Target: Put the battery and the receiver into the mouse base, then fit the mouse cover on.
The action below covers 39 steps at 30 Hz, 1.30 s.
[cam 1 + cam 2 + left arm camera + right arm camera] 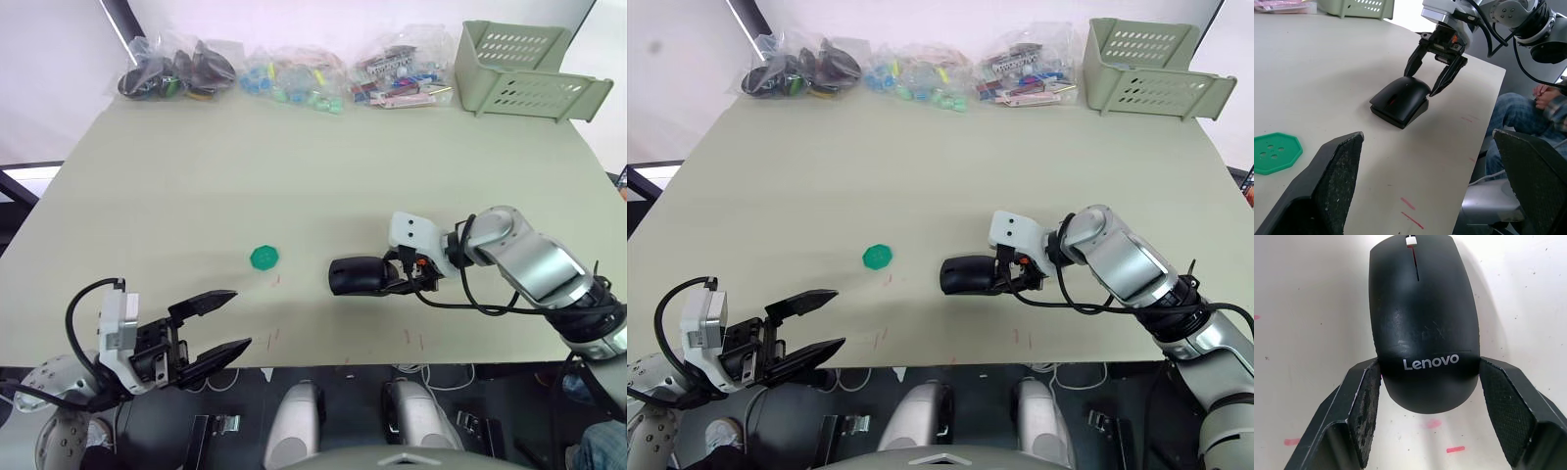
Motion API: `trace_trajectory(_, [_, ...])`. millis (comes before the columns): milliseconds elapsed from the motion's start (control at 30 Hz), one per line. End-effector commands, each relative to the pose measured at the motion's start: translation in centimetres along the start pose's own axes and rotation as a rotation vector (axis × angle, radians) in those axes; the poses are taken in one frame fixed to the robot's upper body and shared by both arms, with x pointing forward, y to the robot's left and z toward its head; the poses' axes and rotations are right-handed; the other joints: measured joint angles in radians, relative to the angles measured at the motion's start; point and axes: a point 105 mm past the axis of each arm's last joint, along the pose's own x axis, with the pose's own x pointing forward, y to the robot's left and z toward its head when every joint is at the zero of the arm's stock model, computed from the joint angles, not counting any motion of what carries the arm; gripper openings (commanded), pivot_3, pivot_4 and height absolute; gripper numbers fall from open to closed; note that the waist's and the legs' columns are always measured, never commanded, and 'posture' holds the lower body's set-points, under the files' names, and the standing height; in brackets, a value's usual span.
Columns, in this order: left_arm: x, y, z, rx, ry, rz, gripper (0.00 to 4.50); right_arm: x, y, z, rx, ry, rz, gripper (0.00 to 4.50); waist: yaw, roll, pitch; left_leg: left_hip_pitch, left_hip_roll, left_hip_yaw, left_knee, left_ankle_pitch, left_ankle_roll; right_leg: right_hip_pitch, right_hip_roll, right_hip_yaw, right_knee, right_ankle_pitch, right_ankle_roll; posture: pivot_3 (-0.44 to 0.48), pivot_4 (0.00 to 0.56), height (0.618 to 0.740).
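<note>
The mouse cover (1422, 323) sits on the mouse base (1400, 111), which lies near the surface's (323, 176) front edge. The right gripper (1427, 406) straddles the rear, fingers spread; whether the pads touch it is hard to judge. The left gripper (217, 328) hangs spread, empty, near a green disc (265, 258).

The right end effector (390, 279) straddles the mouse cover (358, 275) on the table (294, 176).
</note>
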Motion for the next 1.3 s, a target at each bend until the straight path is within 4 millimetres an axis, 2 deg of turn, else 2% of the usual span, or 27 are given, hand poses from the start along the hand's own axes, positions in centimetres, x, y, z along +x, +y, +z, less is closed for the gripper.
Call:
trace_trajectory(33, [0.15, -0.37, 0.62, 0.034, -0.006, -0.009, 4.5, -0.48, 0.0, 0.99, -0.048, -0.01, -0.018, 3.1, 0.0, 0.0, 0.0, 0.0, 0.0, 0.0, 0.0, 0.0, 0.0, 0.0, 0.0, 0.0, 0.0, 0.0, 0.0, 0.0, 0.15, 0.74])
trace_trajectory(967, [0.04, -0.4, 0.54, 0.032, -0.003, -0.009, 4.5, -0.38, 0.39, 0.74, -0.041, 0.003, -0.015, 3.1, 0.0, 0.0, 0.0, 0.0, 0.0, 0.0, 0.0, 0.0, 0.0, 0.0, 0.0, 0.0, 0.0, 0.0, 0.0, 0.0, 0.15, 0.74])
trace_trajectory(1067, [0.05, -0.39, 0.57, 0.032, -0.003, -0.01, 4.5, -0.4, 0.37, 0.83, -0.043, -0.001, -0.019, 3.88, 0.0, 0.0, 0.0, 0.0, 0.0, 0.0, 0.0, 0.0, 0.0, 0.0, 0.0, 0.0, 0.0, 0.0, 0.0, 0.0, 0.15, 0.74])
trace_trajectory(1100, [0.05, -0.39, 0.57, 0.032, -0.003, -0.01, 4.5, -0.41, 0.34, 0.85, -0.044, -0.002, -0.021, 4.38, 0.0, 0.0, 0.0, 0.0, 0.0, 0.0, 0.0, 0.0, 0.0, 0.0, 0.0, 0.0, 0.0, 0.0, 0.0, 0.0, 0.15, 0.74])
trace_trajectory(1300, [0.03, -0.39, 0.55, 0.032, -0.002, -0.011, 4.5, -0.57, 0.22, 0.97, -0.054, -0.007, -0.031, 4.45, 0.0, 0.0, 0.0, 0.0, 0.0, -0.001, 0.0, 0.0, 0.0, 0.0, 0.0, 0.0, 0.0, 0.0, 0.0, 0.0, 0.15, 0.74])
